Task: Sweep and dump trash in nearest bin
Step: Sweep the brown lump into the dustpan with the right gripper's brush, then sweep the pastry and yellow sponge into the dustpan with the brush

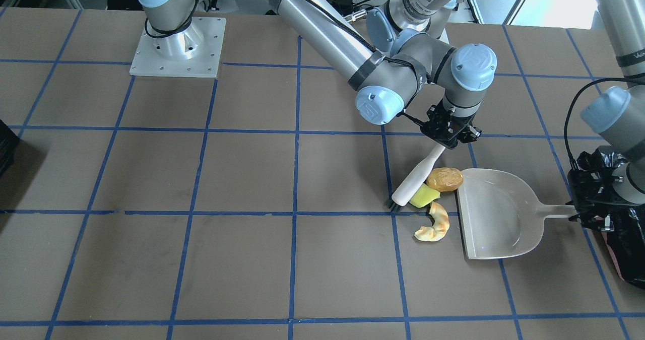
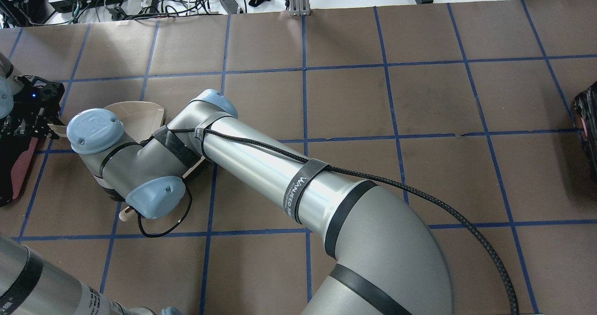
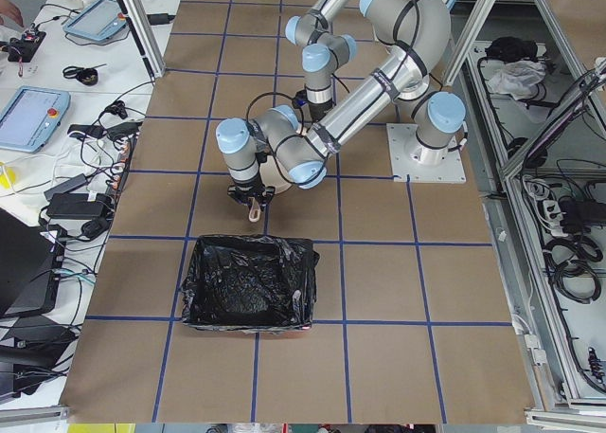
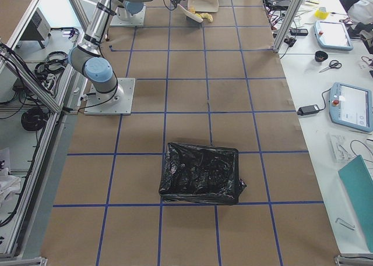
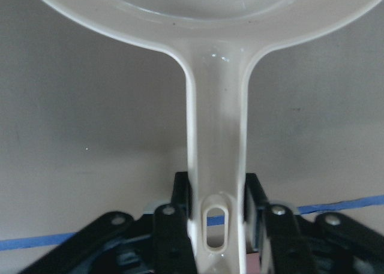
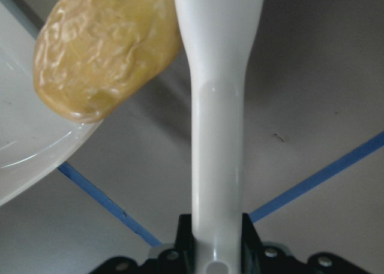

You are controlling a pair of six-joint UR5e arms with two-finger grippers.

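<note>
The golden-brown potato piece [image 1: 445,179] rests against the lip of the beige dustpan [image 1: 496,214]; it also shows in the right wrist view [image 6: 105,52]. The yellow-green wedge [image 1: 424,197] and the croissant piece [image 1: 434,223] lie on the table just before the pan's mouth. My right gripper [image 1: 450,131] is shut on the white brush [image 1: 418,176], whose dark bristles touch the table beside the wedge. My left gripper [image 1: 587,214] is shut on the dustpan handle [image 5: 216,136]. The pink-sided bin [image 3: 248,283] with its black bag stands right behind the left gripper.
A second black-bagged container [image 4: 201,173] sits far off on my right side and shows at the overhead view's right edge [image 2: 588,114]. The right arm's base plate [image 1: 176,45] is bolted to the table. Blue tape lines grid the brown table [image 1: 201,259].
</note>
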